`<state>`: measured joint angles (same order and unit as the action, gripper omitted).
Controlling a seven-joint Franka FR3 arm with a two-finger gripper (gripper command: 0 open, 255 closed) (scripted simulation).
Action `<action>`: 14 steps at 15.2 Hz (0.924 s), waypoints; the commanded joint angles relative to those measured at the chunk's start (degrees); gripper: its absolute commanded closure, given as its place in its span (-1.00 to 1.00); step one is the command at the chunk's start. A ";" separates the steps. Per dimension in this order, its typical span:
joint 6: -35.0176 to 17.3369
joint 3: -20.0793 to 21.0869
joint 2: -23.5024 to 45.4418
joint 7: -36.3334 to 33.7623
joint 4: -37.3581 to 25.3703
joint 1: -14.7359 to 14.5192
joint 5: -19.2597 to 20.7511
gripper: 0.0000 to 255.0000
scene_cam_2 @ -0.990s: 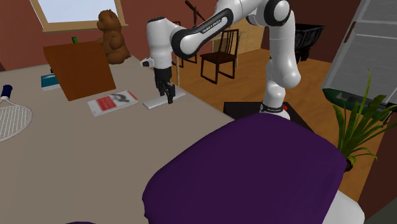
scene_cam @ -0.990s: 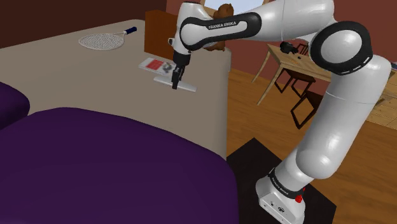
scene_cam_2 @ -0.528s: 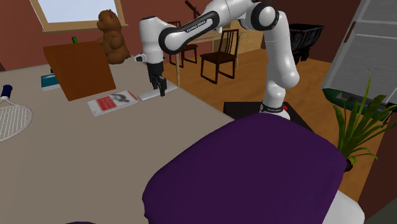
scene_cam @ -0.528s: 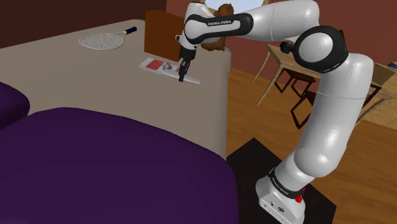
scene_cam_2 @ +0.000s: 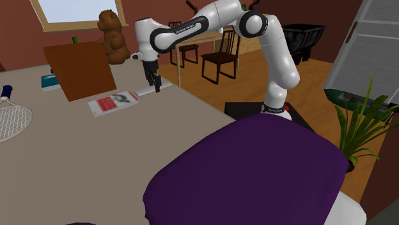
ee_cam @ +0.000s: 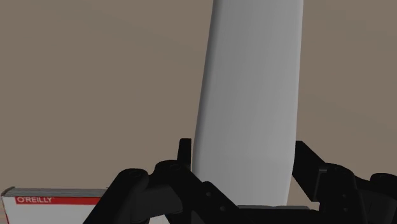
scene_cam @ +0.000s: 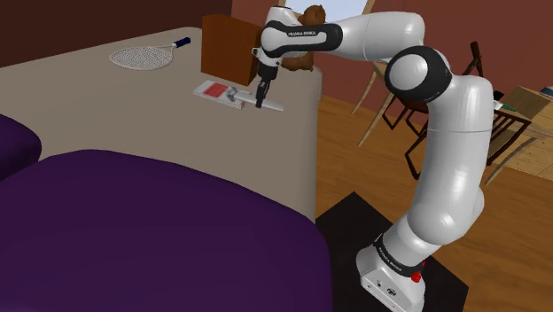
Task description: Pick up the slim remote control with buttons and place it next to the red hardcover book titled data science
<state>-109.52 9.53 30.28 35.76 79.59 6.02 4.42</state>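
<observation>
Tool [scene_cam: 260, 98]: we see it clamped on the pale grey remote [ee_cam: 251, 83].
Remote: we find it just beside the red-and-white book [scene_cam: 215, 90].
Book: lies flat on the beige bed [scene_cam: 89, 106], near its edge.

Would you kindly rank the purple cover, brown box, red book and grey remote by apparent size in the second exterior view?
1. purple cover, by far the largest, though also nearest the camera
2. brown box
3. red book
4. grey remote, partly hidden behind the gripper
</observation>
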 commanded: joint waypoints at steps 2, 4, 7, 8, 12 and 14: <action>-1.97 -0.10 0.71 0.15 1.24 0.13 0.11 1.00; -3.29 -0.15 1.11 0.10 2.16 0.14 0.19 1.00; -5.23 -0.22 1.79 0.03 3.42 0.14 0.32 1.00; -5.86 -0.25 2.05 0.00 3.81 0.14 0.36 1.00; -8.15 -0.36 3.05 -0.10 5.10 0.11 0.55 1.00; -8.14 -0.36 3.06 -0.10 5.08 0.11 0.55 1.00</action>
<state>-117.49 9.19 33.26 35.66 84.64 6.13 4.95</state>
